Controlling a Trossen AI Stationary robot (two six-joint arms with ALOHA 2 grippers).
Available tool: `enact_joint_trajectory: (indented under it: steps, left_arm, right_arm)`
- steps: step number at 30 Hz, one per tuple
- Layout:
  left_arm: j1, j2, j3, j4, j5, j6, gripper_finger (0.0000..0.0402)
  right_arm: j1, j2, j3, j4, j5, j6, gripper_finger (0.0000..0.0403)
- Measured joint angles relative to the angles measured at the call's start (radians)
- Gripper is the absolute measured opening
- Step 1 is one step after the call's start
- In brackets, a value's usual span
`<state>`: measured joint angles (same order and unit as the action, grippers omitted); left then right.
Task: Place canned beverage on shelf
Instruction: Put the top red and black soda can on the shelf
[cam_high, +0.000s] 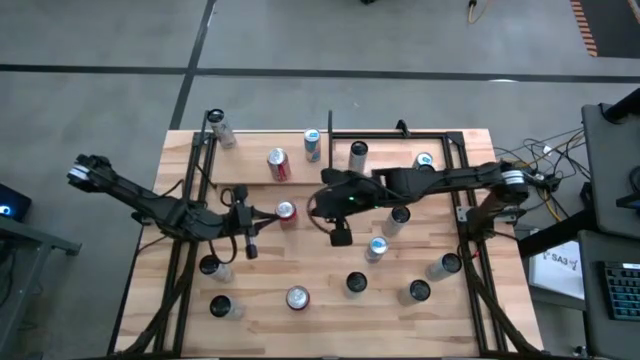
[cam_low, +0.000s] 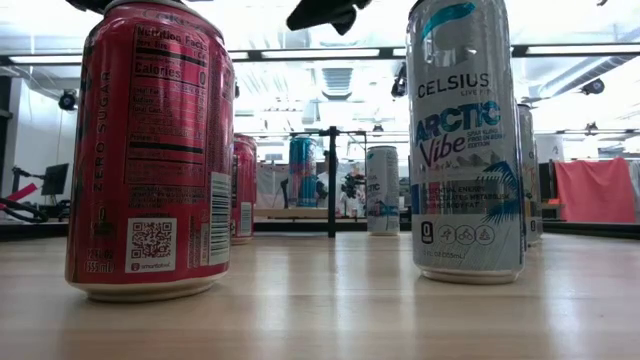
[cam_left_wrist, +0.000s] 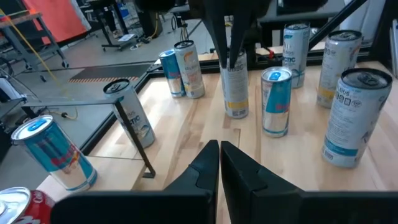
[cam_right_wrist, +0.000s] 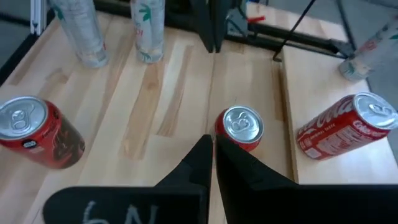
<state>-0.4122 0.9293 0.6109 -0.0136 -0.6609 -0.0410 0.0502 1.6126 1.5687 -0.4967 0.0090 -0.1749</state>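
Several beverage cans stand on the wooden table. A red can (cam_high: 286, 211) (cam_right_wrist: 241, 127) stands upright between my two grippers. My right gripper (cam_high: 322, 205) (cam_right_wrist: 211, 143) is shut and hovers just right of it, slanting down toward it without touching. My left gripper (cam_high: 265, 214) (cam_left_wrist: 219, 149) is shut too, left of the can, pointing toward the table's right. The shelf (cam_high: 245, 168), a pale panel at the far left, carries a red cola can (cam_high: 278, 163) (cam_right_wrist: 345, 134), a blue-and-silver can (cam_high: 312, 145) and a silver can (cam_high: 220, 128).
A bare black metal frame (cam_high: 440, 135) stands at the far right with cans inside it. More cans stand across the near half, among them a red one (cam_high: 297, 297) (cam_low: 150, 150) and a Celsius can (cam_low: 465, 140). Black rails run along the table's left and right sides.
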Motion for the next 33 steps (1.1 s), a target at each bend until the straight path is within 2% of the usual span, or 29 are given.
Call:
enact_joint_trajectory:
  steps: [4,8,13,20,33]
  left_arm:
    - [0.0,0.013,0.0,0.029,0.0,0.001,0.0]
    - [-0.001,0.012,0.017,0.02,0.0,-0.031,0.0]
    - [-0.002,0.014,0.062,-0.039,0.035,-0.072,0.0]
    - [-0.004,0.031,0.105,-0.051,0.051,-0.09,0.0]
    - [-0.005,0.107,0.109,-0.032,0.043,-0.18,0.0]
  right_arm:
    - [0.0,-0.075,-0.154,0.208,0.046,0.001,0.0011]
    - [0.0,-0.132,-0.291,0.429,0.047,0.003,0.0011]
    - [0.0,-0.181,-0.405,0.587,0.046,0.027,0.0011]
    - [0.003,-0.214,-0.5,0.648,0.046,0.072,0.0011]
    - [0.003,-0.215,-0.563,0.693,0.046,0.072,0.0011]
